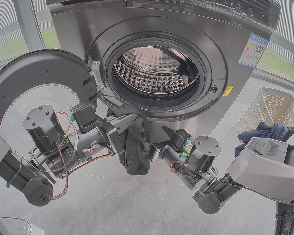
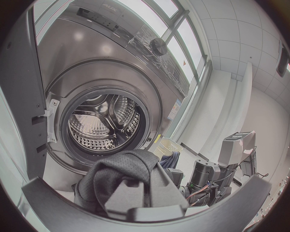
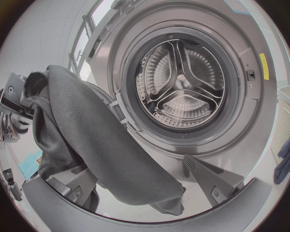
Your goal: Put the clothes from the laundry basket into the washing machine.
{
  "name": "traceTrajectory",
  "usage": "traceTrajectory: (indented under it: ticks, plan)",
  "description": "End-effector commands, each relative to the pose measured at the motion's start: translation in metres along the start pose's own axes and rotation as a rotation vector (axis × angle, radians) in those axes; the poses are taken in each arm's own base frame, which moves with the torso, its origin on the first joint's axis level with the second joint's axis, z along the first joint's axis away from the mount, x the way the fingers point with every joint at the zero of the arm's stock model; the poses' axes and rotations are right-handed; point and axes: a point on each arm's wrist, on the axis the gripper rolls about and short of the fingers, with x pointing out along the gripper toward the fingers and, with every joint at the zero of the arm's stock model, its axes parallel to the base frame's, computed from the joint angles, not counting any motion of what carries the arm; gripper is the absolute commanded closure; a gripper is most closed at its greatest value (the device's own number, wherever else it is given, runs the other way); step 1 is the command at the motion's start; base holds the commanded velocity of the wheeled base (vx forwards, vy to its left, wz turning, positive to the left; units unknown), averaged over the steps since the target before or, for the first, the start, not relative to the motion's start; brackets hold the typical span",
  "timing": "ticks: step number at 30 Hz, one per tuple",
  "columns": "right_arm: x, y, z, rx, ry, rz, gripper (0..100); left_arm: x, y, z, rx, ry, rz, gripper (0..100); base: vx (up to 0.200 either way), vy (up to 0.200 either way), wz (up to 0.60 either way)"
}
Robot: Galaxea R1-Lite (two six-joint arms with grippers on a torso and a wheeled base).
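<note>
The washing machine [image 1: 179,35] stands in front of me with its round door [image 1: 39,78] swung open to the left and a bare steel drum [image 1: 153,73]. A dark grey mesh garment [image 1: 135,145] hangs just below the drum opening. My left gripper [image 1: 130,120] is shut on its top fold; in the left wrist view the cloth [image 2: 120,169] drapes over the gripper [image 2: 145,187]. My right gripper [image 1: 155,140] stands open against the garment's right side. In the right wrist view the garment [image 3: 99,136] lies across one finger, and the other finger [image 3: 208,175] is bare.
A cream laundry basket [image 1: 281,105] stands at the right beside the machine, with a blue garment [image 1: 266,131] hanging over its rim. Grey tiled floor [image 1: 130,208] spreads below the arms. Windows run behind the machine.
</note>
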Motion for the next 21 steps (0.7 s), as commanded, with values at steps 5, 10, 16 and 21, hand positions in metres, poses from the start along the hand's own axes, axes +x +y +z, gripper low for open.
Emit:
traceTrajectory:
  ticks: [5,10,16,21]
  plan:
    - [0.003,0.007,-0.001,0.004,-0.019,0.039,0,0.001,0.001,-0.003,-0.002,0.008,0.003,100,0.0,0.0,0.0]
    - [0.001,0.007,0.001,0.006,-0.021,0.042,100,0.002,0.002,-0.005,-0.003,0.012,0.005,100,0.0,0.0,0.0]
    - [-0.01,0.004,0.027,0.009,-0.067,0.034,100,0.002,0.006,-0.007,-0.012,0.018,0.017,100,0.0,0.0,0.0]
    - [-0.024,0.002,0.054,0.01,-0.106,0.032,100,0.002,0.006,-0.006,-0.047,0.016,0.018,100,0.0,0.0,0.0]
